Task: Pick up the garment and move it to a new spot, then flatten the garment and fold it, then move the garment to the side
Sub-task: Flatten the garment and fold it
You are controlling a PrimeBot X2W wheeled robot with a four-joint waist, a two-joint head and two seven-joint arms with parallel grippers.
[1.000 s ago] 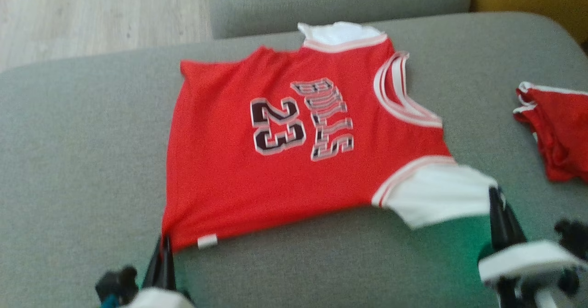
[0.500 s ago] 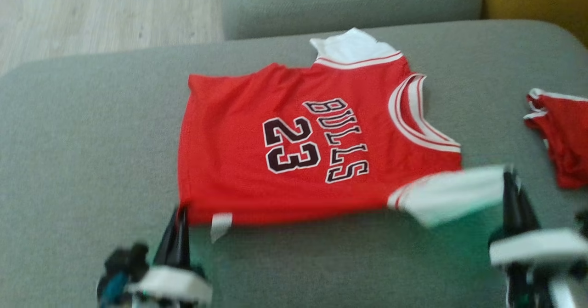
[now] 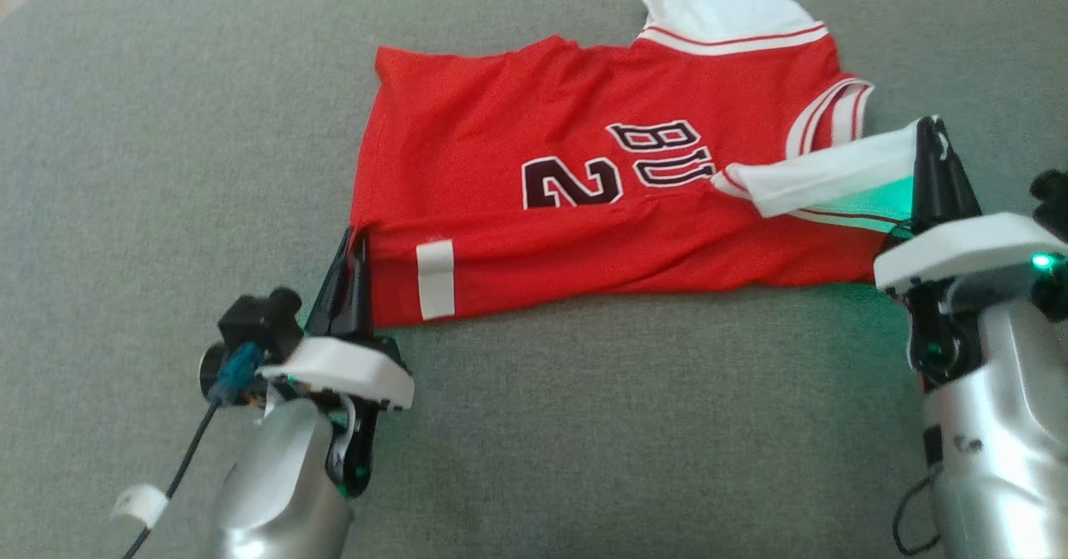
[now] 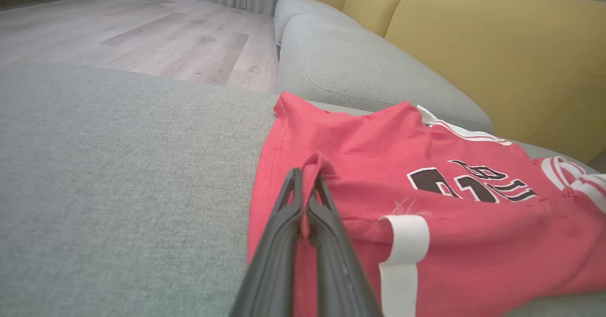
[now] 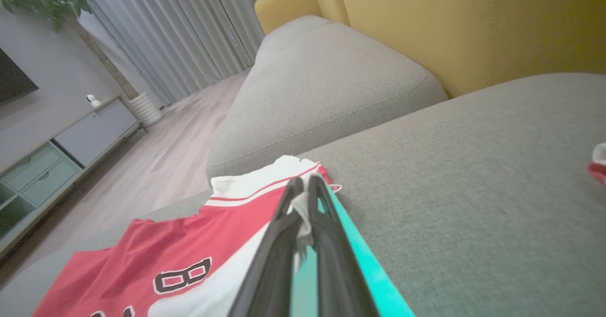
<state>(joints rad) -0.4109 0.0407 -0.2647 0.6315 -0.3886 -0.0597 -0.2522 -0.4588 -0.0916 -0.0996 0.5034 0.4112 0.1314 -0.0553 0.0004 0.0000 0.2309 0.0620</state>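
The garment [image 3: 517, 150] is a red jersey with white sleeves and black lettering, lying on the grey cushion [image 3: 167, 167]. Its near half is lifted and folded over toward the far side, hiding part of the number and letters. My left gripper [image 3: 355, 242] is shut on the red hem corner [image 4: 315, 163]. My right gripper [image 3: 930, 129] is shut on the end of the near white sleeve [image 3: 826, 177], and the right wrist view shows white cloth pinched between the dark fingers [image 5: 303, 208]. The far white sleeve [image 3: 722, 0] lies flat.
Yellow sofa backs [image 4: 497, 47] and a second grey cushion [image 5: 326, 85] stand beyond the garment. Wood floor [image 4: 142, 28], curtains and a low cabinet [image 5: 57, 151] lie past the sofa. A scrap of red and white cloth [image 5: 599, 163] shows at the right edge.
Both grippers have carried the near hem and near sleeve up and over toward the far side, folding the jersey. The head camera has tilted down; the red cloth at the right has left its view.
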